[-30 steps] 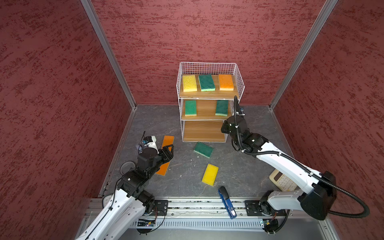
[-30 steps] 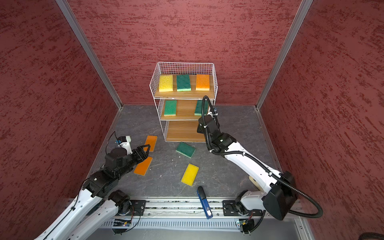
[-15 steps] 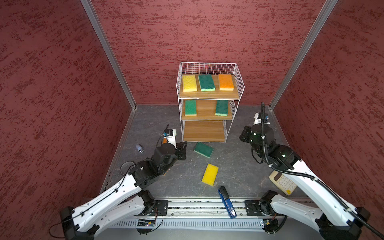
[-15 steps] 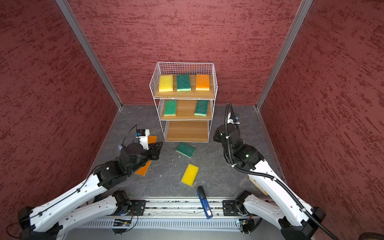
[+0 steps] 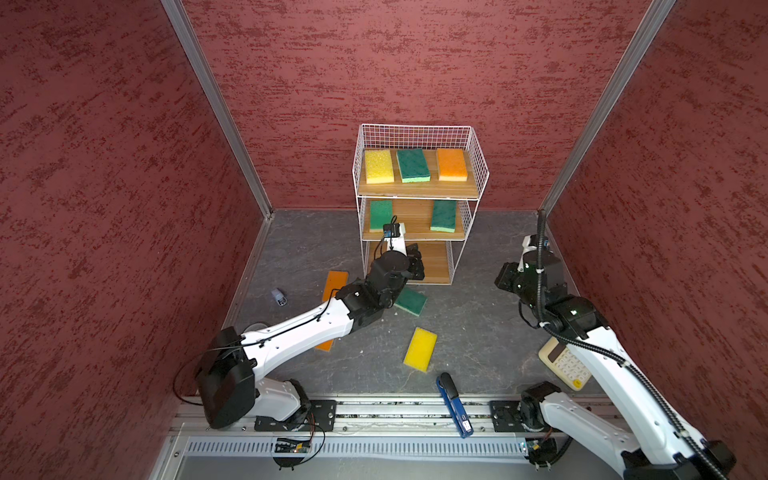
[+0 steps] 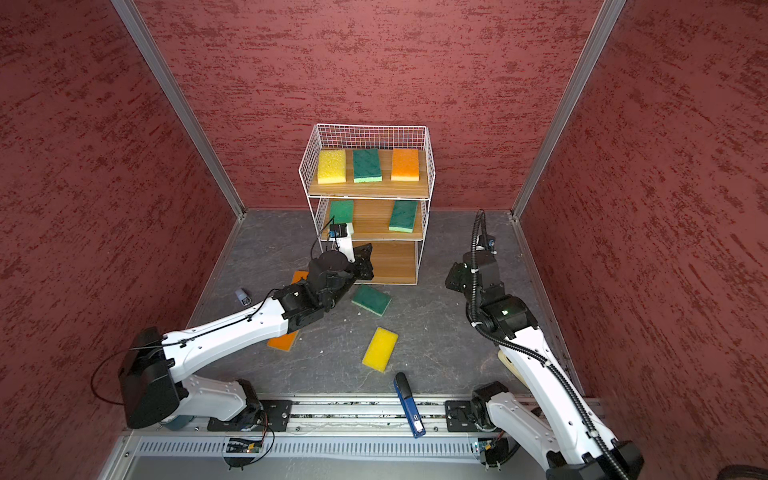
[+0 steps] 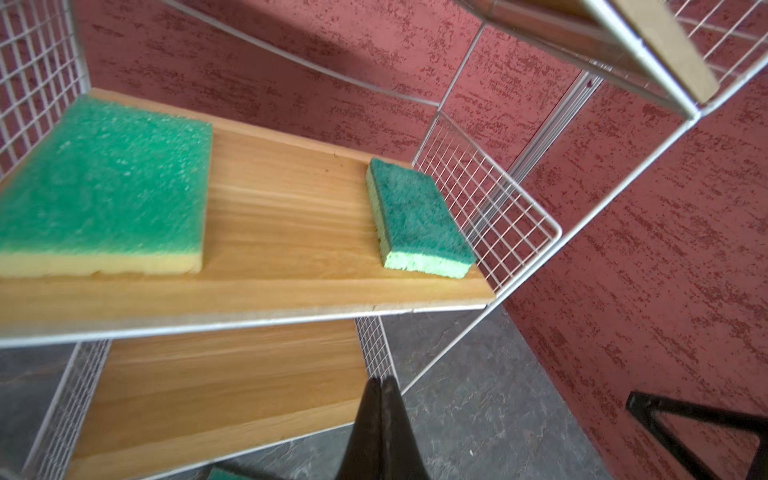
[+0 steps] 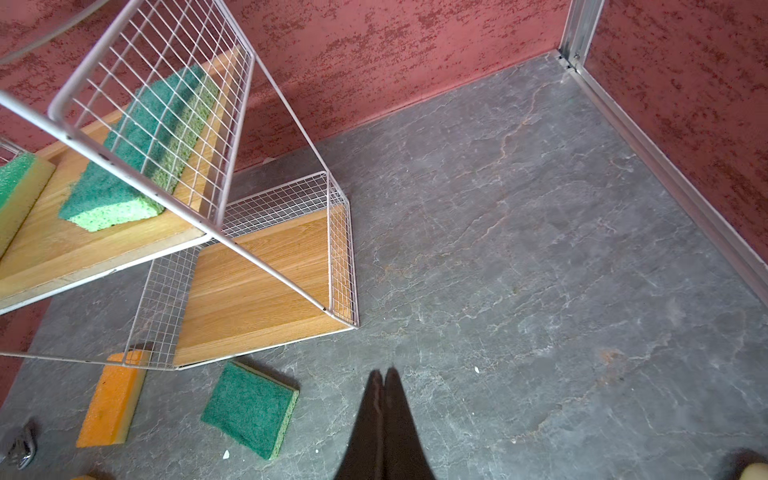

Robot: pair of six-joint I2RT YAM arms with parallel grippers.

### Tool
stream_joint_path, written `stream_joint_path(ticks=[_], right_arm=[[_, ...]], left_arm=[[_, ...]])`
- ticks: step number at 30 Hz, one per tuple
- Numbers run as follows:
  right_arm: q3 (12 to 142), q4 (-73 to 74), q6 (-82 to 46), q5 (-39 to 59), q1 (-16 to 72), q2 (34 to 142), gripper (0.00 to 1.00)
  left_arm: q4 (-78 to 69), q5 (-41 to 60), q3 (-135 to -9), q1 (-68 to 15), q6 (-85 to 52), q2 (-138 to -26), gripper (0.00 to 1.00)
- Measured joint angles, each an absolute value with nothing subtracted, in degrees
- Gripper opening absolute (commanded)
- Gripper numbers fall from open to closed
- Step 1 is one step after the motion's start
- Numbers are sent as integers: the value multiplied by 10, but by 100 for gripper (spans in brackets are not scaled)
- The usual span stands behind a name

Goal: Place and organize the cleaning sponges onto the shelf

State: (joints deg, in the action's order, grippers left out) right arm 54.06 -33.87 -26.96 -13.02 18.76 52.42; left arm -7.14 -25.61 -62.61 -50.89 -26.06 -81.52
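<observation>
Five sponges already lie on the shelf (image 5: 415, 192). A yellow sponge (image 5: 378, 166), a green sponge (image 5: 412, 165) and an orange sponge (image 5: 451, 164) sit in a row on the top board, and two more green sponges (image 5: 381, 214) (image 5: 444, 215) sit apart on the middle board; the bottom board (image 5: 436, 262) is bare. Four are left on the floor (image 5: 478, 316): a loose green sponge (image 5: 411, 300) just before the shelf's foot, a loose yellow sponge (image 5: 420, 349) nearer the rail, a loose orange sponge (image 5: 334, 284) to the left, and a second loose orange sponge (image 5: 325, 345) mostly hidden under the left arm. The left gripper (image 7: 380, 382) is closed on nothing, tips pressed together before the lower boards. The right gripper (image 8: 383, 374) is likewise closed and empty, over bare floor right of the shelf. The sponges look light, soft and springy, so they should neither slip nor break, but they will squash, and may fold if pinched at a corner. Lying flat, each is probably best taken across its short width, midway along the long sides.
</observation>
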Motion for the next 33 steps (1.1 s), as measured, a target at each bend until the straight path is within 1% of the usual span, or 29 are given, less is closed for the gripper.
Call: stream_joint_path(ticks=[5,11,21,28,33], right_arm=[[525,-322,-266,-102,177,512,0],[511,-299,-266,-76,173,503,0],[488,-275,-265,-54,171,500,0],[469,-264,-265,-46,170,499,0],[459,-261,-265,-39,167,496,0]], left_arm=[[-84,-242,-674,-474,-263,-863,0],[-92,-223,-698,-446,-267,-904,0],[-106,-198,-747,-443,-267,-966,0],[-102,-196,-791,-443,-270,-1012,0],[-83,-200,-813,-443,-277,-1023,0]])
